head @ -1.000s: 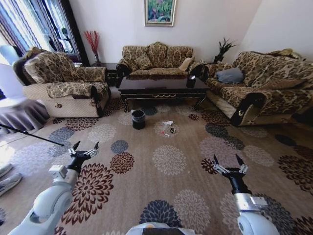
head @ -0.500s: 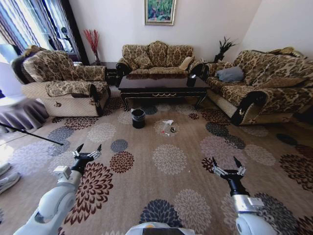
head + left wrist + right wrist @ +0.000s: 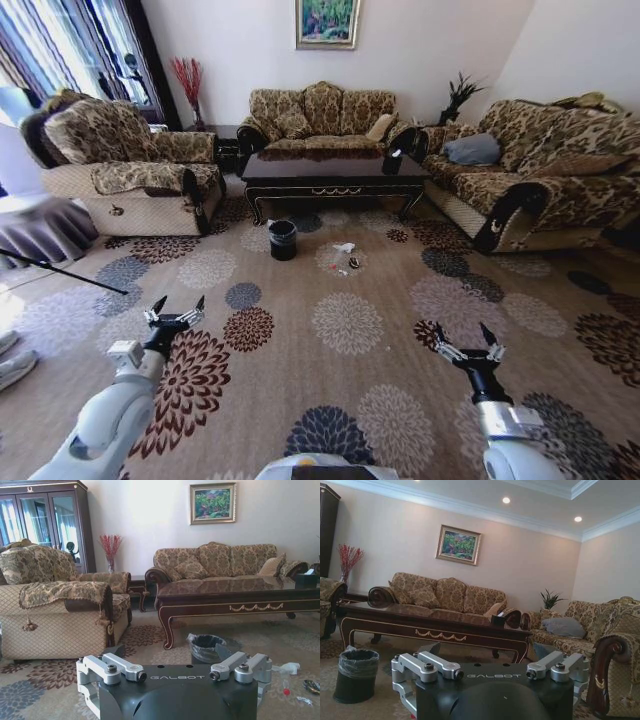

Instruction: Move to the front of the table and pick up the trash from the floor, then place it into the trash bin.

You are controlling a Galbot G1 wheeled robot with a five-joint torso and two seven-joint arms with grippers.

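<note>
Fingers on the left gripper (image 3: 174, 311) and right gripper (image 3: 466, 343) are spread wide and empty, both held low out front, likely readied while the robot is well short of the table (image 3: 333, 173). Trash (image 3: 344, 258) lies on the floor (image 3: 345, 325) near the bin (image 3: 283, 240). Sofas flank an unblocked stretch of carpet.

The little trash (image 3: 344, 257) on the floor (image 3: 345, 330) by the table (image 3: 333, 177) is small but can be told apart (white bits, something red and a dark piece).
</note>
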